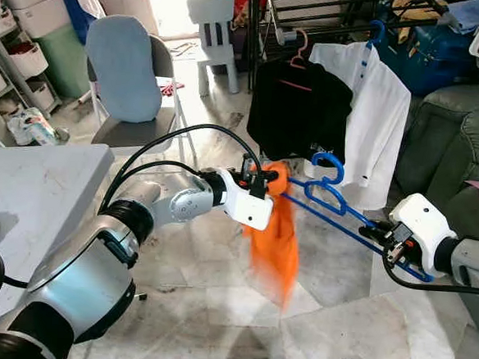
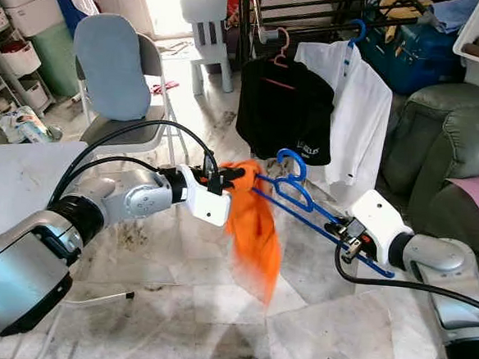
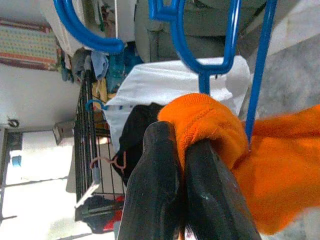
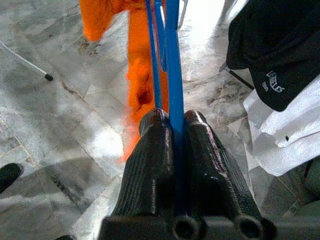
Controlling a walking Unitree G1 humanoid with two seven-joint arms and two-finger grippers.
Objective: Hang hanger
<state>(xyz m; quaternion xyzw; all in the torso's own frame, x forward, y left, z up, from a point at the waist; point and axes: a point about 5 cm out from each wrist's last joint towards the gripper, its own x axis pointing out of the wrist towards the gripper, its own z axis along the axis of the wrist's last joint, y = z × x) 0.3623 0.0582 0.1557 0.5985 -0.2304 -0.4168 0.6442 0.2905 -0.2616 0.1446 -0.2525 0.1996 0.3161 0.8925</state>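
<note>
Right gripper [image 4: 172, 125] clamps the blue hanger [image 1: 336, 204]; left gripper [image 3: 181, 145] pinches the orange cloth [image 1: 276, 240] at its far end.

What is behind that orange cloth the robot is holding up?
Behind the orange cloth lie the marble floor and, further back, a black shirt and white shirt hanging on a rack. The left claw pinches its top; the floor directly behind it is covered.

Lived-in home, laundry corner of a living room, marble tile floor [image 1: 337, 318], dark metal drying rack [image 1: 317, 8] with black shirt [image 1: 298, 110] and white shirt [image 1: 375, 123] on hangers, grey-green sofa [image 1: 456, 137], child's white plastic chair [image 1: 213, 30], folding chair [image 1: 135, 82], stacked storage drawers [image 1: 25, 17].
</note>
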